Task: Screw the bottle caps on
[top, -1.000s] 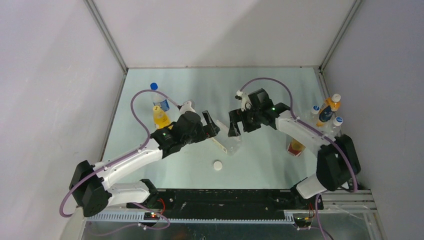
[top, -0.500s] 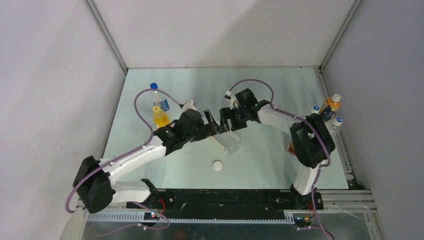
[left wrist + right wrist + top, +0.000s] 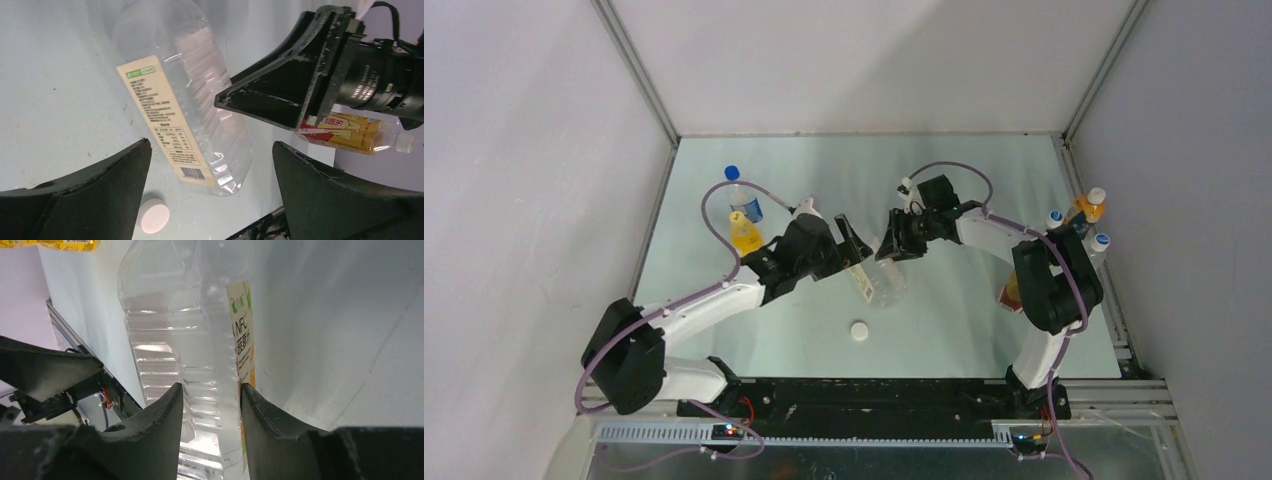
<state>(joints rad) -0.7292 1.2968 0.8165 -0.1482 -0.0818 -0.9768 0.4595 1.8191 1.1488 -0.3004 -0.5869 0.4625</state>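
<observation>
We find the left claw (image 3: 210,147) released, its jaws wide and facing the clear bottle (image 3: 200,90), which lies mid-surface (image 3: 964,175) with one white cap (image 3: 859,330) loose nearby. The right claw (image 3: 207,390) is clenched on its ribbed body. We judge this thin shell light, slick and easily buckled, so the stiffer neck is the better hold.

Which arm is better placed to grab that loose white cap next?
Left. The left gripper is open and empty, the white cap close by; the right gripper is clamped on the clear bottle.
</observation>
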